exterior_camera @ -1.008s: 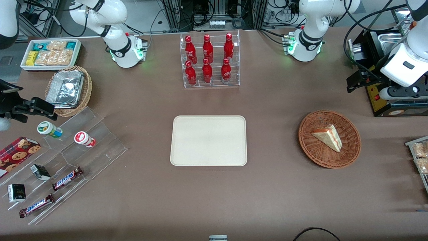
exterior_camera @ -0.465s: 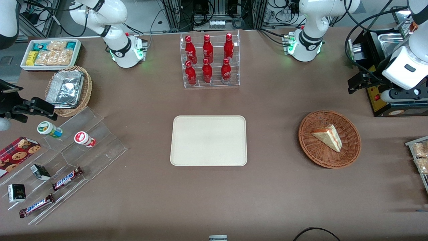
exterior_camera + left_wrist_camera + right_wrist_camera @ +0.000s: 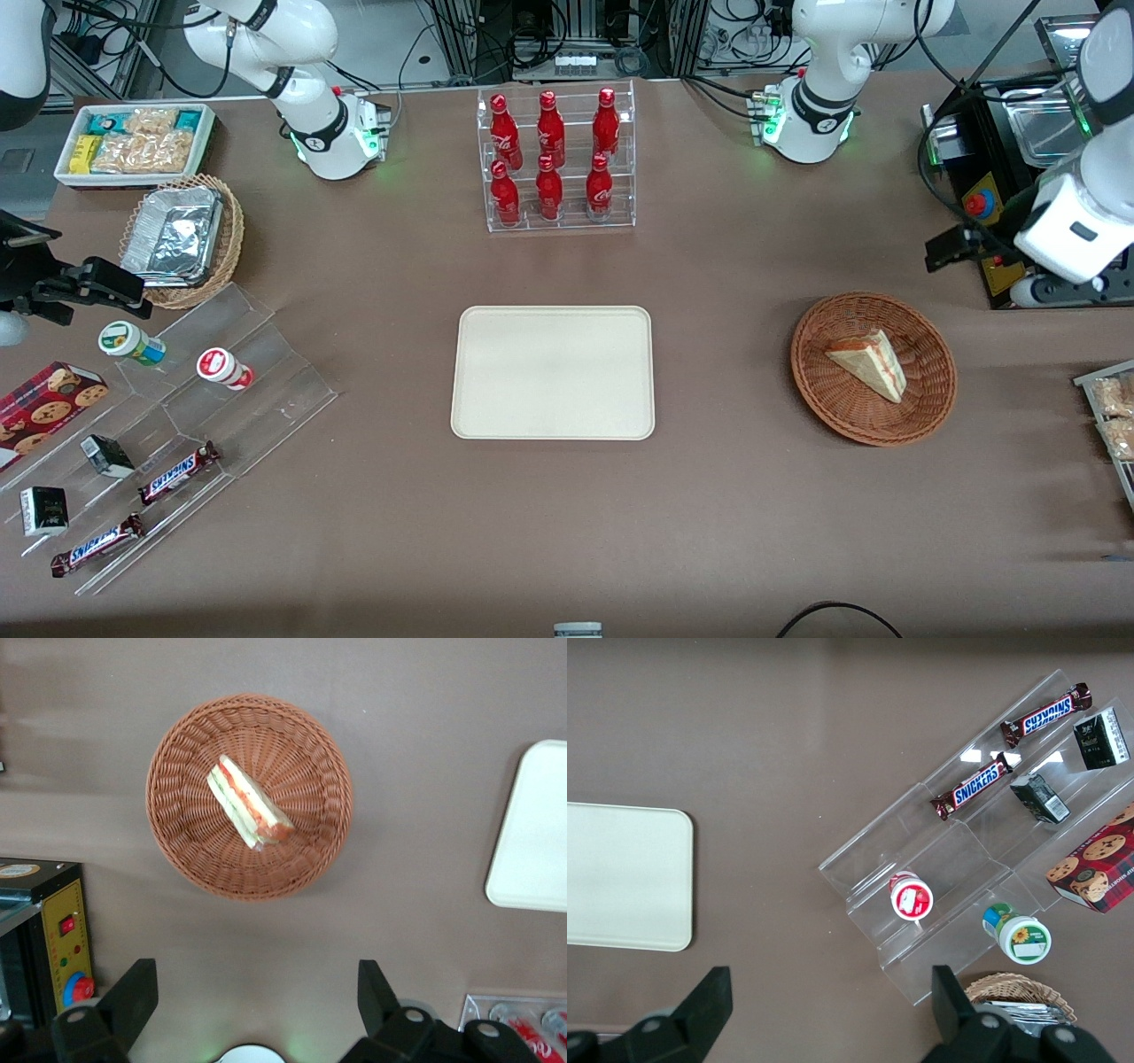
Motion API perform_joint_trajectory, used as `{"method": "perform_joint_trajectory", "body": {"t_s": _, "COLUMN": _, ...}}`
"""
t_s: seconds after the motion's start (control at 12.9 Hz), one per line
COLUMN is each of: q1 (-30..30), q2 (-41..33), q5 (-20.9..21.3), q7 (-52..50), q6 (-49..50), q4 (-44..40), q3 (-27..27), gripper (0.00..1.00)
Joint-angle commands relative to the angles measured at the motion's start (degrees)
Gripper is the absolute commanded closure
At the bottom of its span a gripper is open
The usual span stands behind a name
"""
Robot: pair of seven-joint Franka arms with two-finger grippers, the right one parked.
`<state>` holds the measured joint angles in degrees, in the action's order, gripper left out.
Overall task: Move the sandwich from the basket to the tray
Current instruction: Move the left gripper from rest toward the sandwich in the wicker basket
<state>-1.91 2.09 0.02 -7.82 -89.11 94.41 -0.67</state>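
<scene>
The sandwich (image 3: 870, 361), a pale wedge with a red-orange filling stripe, lies in the round reddish-brown basket (image 3: 819, 390) toward the working arm's end of the table. The cream tray (image 3: 554, 372) sits bare at the table's middle. My left arm's white wrist (image 3: 1067, 230) hangs high beside the basket, a little farther from the front camera. In the left wrist view my gripper (image 3: 255, 974) is open and holds nothing. It is well above the table and short of the basket (image 3: 177, 846), the sandwich (image 3: 248, 802) and a corner of the tray (image 3: 536, 833).
A black control box (image 3: 1005, 257) with a red button stands close to the arm. A clear rack of red bottles (image 3: 554, 159) stands farther from the front camera than the tray. Packaged snacks (image 3: 1112, 416) lie at the table edge. A clear stepped shelf (image 3: 221, 399) is at the parked arm's end.
My left arm has shifted a little nearer the front camera, toward the basket, uncovering the box's red button. The sandwich, basket and tray have not moved.
</scene>
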Motion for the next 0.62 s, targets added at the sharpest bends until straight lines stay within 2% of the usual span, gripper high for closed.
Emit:
{"method": "perform_joint_trajectory", "body": {"t_s": 0.0, "q1": 0.4, "q2": -0.3, "q5": 0.3, "q7": -3.2, "q6": -7.4, "q4": 6.6, "q3": -0.4, "gripper": 0.00}}
{"method": "perform_joint_trajectory", "body": {"t_s": 0.31, "q1": 0.5, "q2": 0.9, "q5": 0.4, "q7": -4.0, "q6": -17.0, "q4": 14.8, "q3": 0.3, "gripper": 0.00}}
{"method": "perform_joint_trajectory", "body": {"t_s": 0.54, "q1": 0.5, "q2": 0.9, "q5": 0.4, "q7": -6.8, "q6": -29.1, "q4": 23.2, "q3": 1.1, "gripper": 0.00}}
